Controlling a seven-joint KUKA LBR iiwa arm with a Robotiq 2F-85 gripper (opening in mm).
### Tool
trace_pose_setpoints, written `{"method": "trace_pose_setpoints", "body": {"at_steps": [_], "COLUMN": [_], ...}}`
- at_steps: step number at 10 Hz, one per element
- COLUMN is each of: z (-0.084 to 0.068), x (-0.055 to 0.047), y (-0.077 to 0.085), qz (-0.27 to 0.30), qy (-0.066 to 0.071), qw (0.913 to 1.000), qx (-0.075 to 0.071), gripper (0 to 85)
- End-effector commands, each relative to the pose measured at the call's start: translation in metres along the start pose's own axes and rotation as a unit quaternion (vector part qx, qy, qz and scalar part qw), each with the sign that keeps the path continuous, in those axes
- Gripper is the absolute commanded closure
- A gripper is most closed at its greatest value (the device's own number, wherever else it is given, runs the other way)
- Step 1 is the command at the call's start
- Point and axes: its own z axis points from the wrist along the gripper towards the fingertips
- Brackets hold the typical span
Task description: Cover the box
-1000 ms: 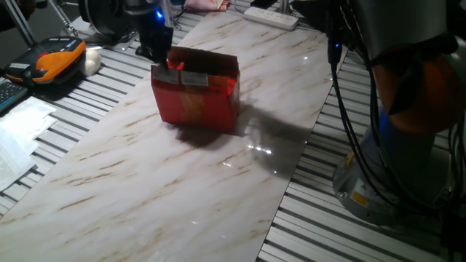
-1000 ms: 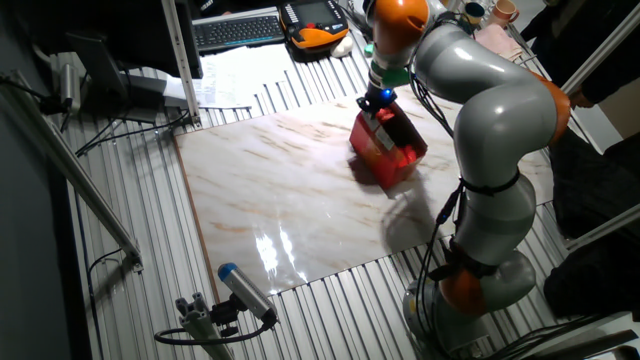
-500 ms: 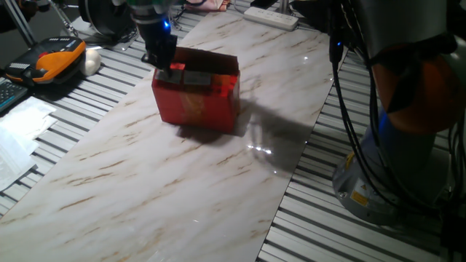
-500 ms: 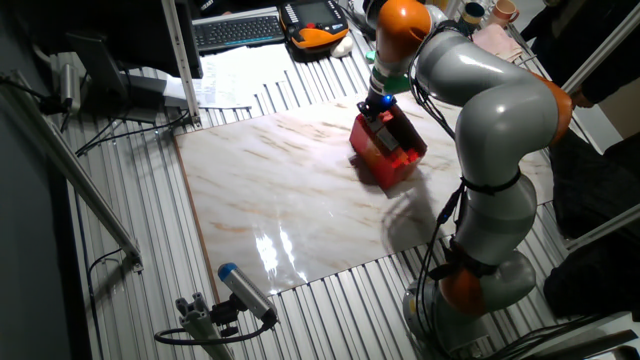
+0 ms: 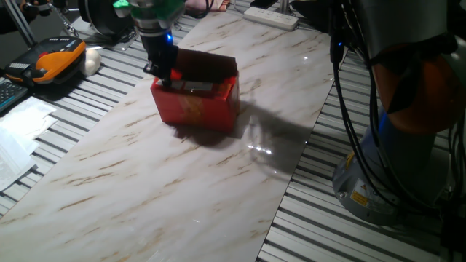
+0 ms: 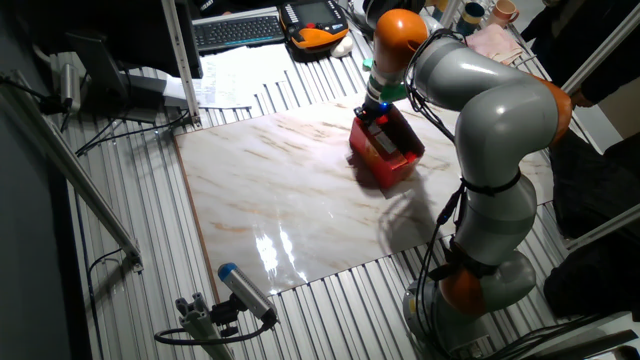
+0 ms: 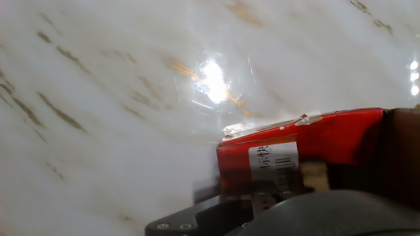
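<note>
box: red box (image 5: 198, 108) is stood on the marble tabletop (image 5: 145, 182), toward the far end of the slab; the rear flap is seen upright and the top is not fully closed. Faded gold print is seen on the front face.
box, other fixed view: box (image 6: 385, 152) is seen near the slab's far right edge, under the arm's wrist.
gripper: gripper (image 5: 162, 69) is positioned at the box's top left corner, with fingertips at or just inside the rim. Blue light is lit on the hand.
gripper opening: shut; whether anything is between the fingers cannot be told, and no grasp is confirmed.
hand view: red edge of the box (image 7: 315, 141) with a white label (image 7: 274, 160) is seen close up against the marble.
arm: grey arm with orange joints (image 6: 485, 110) is bent over the table from the right.
</note>
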Motion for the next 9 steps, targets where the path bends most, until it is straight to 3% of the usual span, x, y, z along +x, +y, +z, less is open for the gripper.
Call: {"method": "trace_pose_setpoints", "body": {"at_steps": [1, 4, 6, 9], "z": [0.003, 0.011, 0.008, -0.032], "x": [0.000, -0.001, -0.001, -0.003], "y": [0.000, 0.000, 0.000, -0.008], "qz": [-0.001, -0.004, -0.005, 0.001], "qy": [0.000, -0.007, -0.004, 0.024], "qw": [1.0000, 1.0000, 1.0000, 0.9995], "qx": [-0.002, -0.004, -0.007, -0.018], "gripper": [85.0, 85.0, 85.0, 85.0]}}
